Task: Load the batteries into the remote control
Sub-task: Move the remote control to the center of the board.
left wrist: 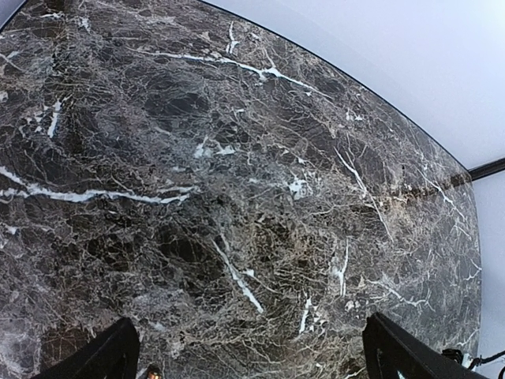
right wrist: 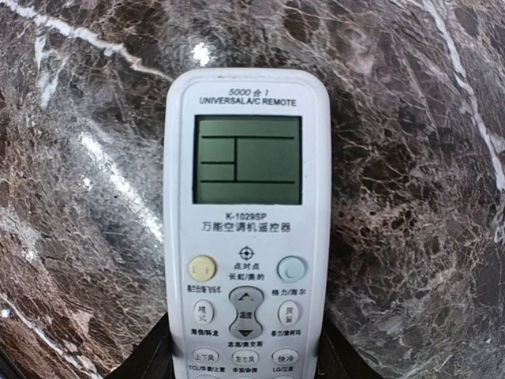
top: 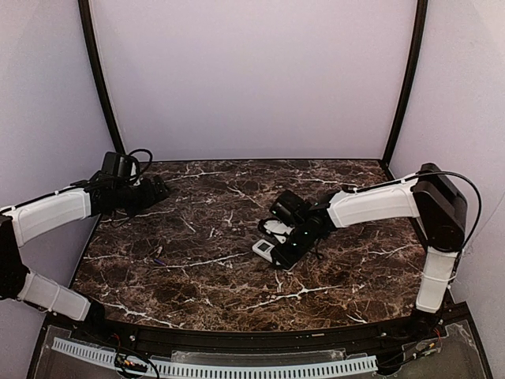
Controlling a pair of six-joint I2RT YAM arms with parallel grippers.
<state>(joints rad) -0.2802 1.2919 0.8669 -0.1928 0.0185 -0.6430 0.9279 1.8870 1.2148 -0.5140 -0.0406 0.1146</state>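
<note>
Remote control lies flat on the dark marble table, front face up, with the display window and button rows showing. Its display end points away from the right wrist camera. The right gripper is at the remote's button end. Its two dark fingers sit one on each long edge of the remote, pressed against the sides, so it pinches the remote across its width. Only the lowest button rows lie between the fingers; the display end sticks out well past the fingertips. From the overhead view the remote's uncovered end shows white just beyond the right gripper, and the rest is hidden under the gripper body, so I can't tell from there whether the remote is lifted off the table or resting on it. The left gripper is well apart from the remote, off to the remote's left and farther back on the table. Its fingers are spread wide with marble and the tip of a small object between them, holding nothing. No batteries are visible near the remote in any view.
</note>
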